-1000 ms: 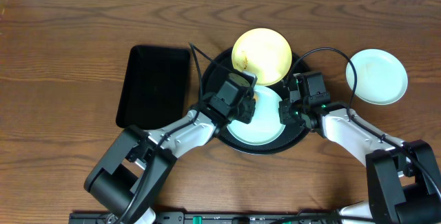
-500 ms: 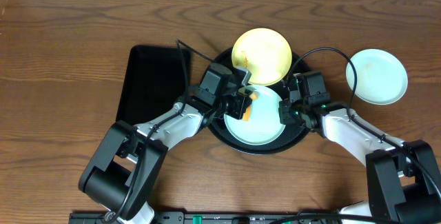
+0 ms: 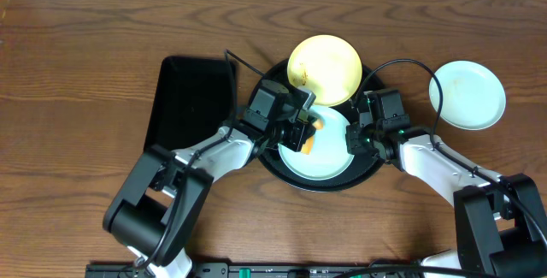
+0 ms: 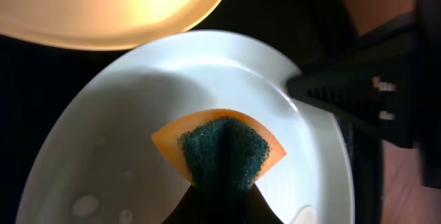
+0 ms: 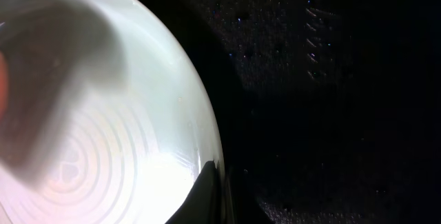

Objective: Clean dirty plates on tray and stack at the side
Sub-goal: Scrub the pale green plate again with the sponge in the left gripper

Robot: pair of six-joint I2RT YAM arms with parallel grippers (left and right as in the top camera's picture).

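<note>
- The left gripper (image 4: 222, 209) is clamped on a folded orange sponge (image 4: 220, 148), green scouring side up, over the middle of the mint plate (image 4: 103, 155).
- The right gripper (image 5: 215, 186) is closed on that plate's right rim.
- The mint plate lies in the round black tray (image 3: 342, 182), centre of the overhead view; the yellow plate (image 3: 324, 68) rests on the tray's upper edge.
- 1 other mint plate (image 3: 467, 95) sits on the table (image 3: 85, 56) at upper right, apart from the tray.
- A rectangular black tray (image 3: 190, 105) lies just left.
</note>
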